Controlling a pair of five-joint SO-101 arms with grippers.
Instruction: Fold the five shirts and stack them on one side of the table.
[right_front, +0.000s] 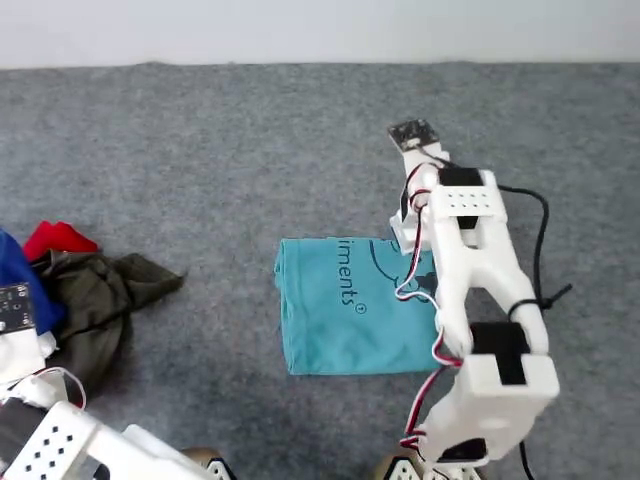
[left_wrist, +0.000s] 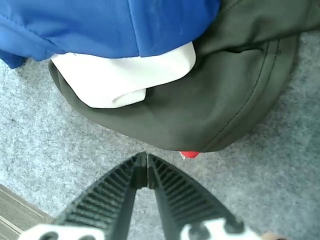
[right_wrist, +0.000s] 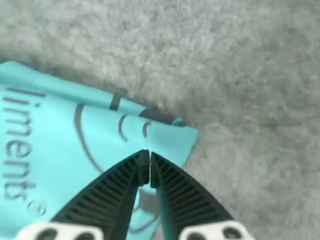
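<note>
A folded teal shirt (right_front: 340, 310) with dark print lies flat mid-table. The right arm (right_front: 480, 290) stretches over its right part. My right gripper (right_wrist: 149, 161) is shut, its tips right above the teal shirt (right_wrist: 60, 145) near a corner, with no cloth seen pinched between them. At the left edge sits a loose pile: a red shirt (right_front: 58, 238), a blue shirt (right_front: 28, 280) and an olive shirt (right_front: 100, 295). My left gripper (left_wrist: 147, 164) is shut and empty, just short of the olive shirt (left_wrist: 215, 100), with a blue shirt (left_wrist: 115, 25) and a white shirt (left_wrist: 125, 75) on top.
Grey carpet-like cloth (right_front: 220, 140) covers the table, with open room at the back and between the pile and the teal shirt. The left arm's base (right_front: 60, 445) sits at the front left. A table edge (left_wrist: 15, 210) runs close behind the left gripper.
</note>
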